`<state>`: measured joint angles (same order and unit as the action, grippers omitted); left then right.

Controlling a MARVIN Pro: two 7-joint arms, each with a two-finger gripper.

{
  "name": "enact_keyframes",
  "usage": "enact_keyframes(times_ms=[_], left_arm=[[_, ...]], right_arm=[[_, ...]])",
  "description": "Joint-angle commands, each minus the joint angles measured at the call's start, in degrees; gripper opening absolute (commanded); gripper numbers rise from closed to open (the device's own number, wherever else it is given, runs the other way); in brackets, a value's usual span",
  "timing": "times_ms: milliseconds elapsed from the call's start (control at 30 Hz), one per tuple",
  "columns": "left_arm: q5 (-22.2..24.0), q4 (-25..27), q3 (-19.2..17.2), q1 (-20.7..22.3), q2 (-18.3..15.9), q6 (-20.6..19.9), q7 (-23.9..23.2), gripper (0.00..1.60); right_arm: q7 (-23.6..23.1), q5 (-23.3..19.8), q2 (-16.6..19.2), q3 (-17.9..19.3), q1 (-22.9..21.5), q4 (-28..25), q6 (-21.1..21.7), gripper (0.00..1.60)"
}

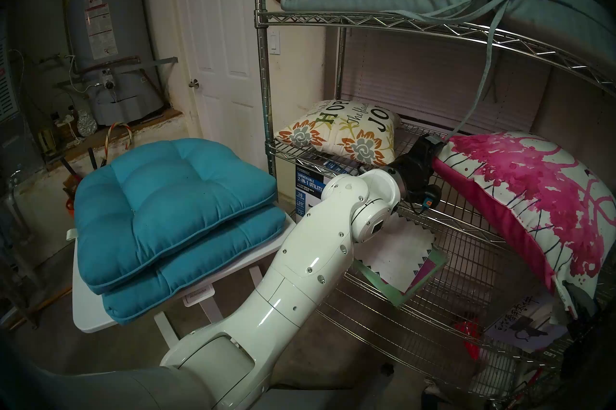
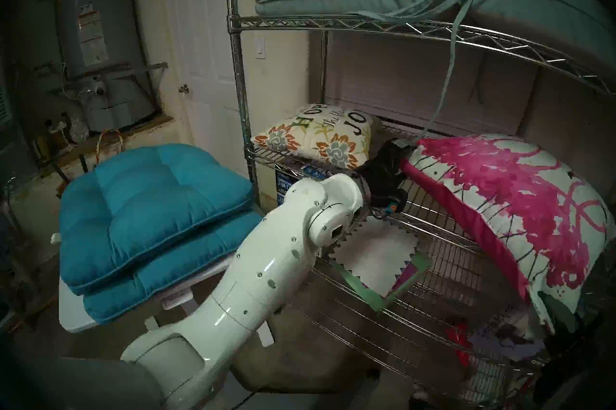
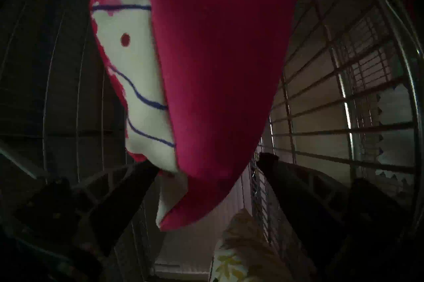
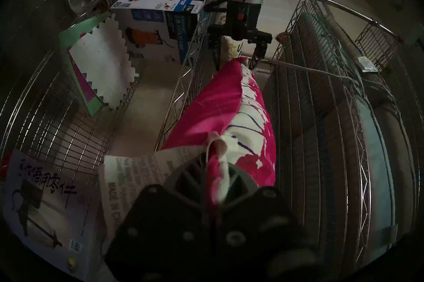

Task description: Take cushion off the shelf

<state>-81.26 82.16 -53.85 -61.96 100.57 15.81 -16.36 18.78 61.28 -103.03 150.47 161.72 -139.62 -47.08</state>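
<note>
— So, where's our pink-splashed white square cushion [image 1: 546, 199]?
— On the chrome wire shelf's [image 1: 450, 222] middle tier, at three o'clock. Our right claw [image 4: 220, 173] pinches its corner; our left claw [image 3: 206, 167] is spread around the opposite corner.

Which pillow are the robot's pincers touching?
The pink-splashed pillow on the shelf. The right pincer pinches one end, and the left pincer straddles the other. The flowery pillow lies untouched.

Head pair looks down-forward at shelf [image 1: 433, 29], mid-range. Wrist cams sit close at opposite ends of pink cushion [image 3: 218, 79], facing each other; all four share it.
</note>
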Motion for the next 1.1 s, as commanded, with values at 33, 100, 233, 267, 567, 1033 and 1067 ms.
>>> enact_keyframes(times_ms=[33,100,233,267,567,1033,1067], left_arm=[[1.50,0.14,-0.12,1.38,2.50,1.03,3.66,0.00],[1.63,0.54,-0.10,0.65,2.14,1.17,4.57,0.00],[1.81,2.92,-0.58,-1.24,0.86,0.86,6.46,0.00],[1.93,3.46,-0.75,-1.75,0.51,0.90,6.81,0.00],[2.91,10.06,-2.74,-7.15,-3.69,1.65,8.59,0.00],[4.24,18.95,-5.32,-13.34,-7.61,2.45,8.79,0.00],[4.30,19.72,-5.44,-13.86,-7.86,2.39,8.47,0.00]], right_arm=[[0.13,-0.25,-0.15,0.08,0.18,-0.38,-0.16,0.00],[0.13,-0.26,-0.15,0.09,0.19,-0.38,-0.17,0.00],[0.12,-0.27,-0.15,0.09,0.18,-0.38,-0.17,0.00],[0.12,-0.27,-0.15,0.09,0.18,-0.38,-0.18,0.00],[0.12,-0.26,-0.14,0.10,0.15,-0.38,-0.19,0.00],[0.08,-0.27,-0.20,0.12,0.16,-0.38,-0.22,0.00],[0.08,-0.27,-0.21,0.12,0.16,-0.38,-0.22,0.00]])
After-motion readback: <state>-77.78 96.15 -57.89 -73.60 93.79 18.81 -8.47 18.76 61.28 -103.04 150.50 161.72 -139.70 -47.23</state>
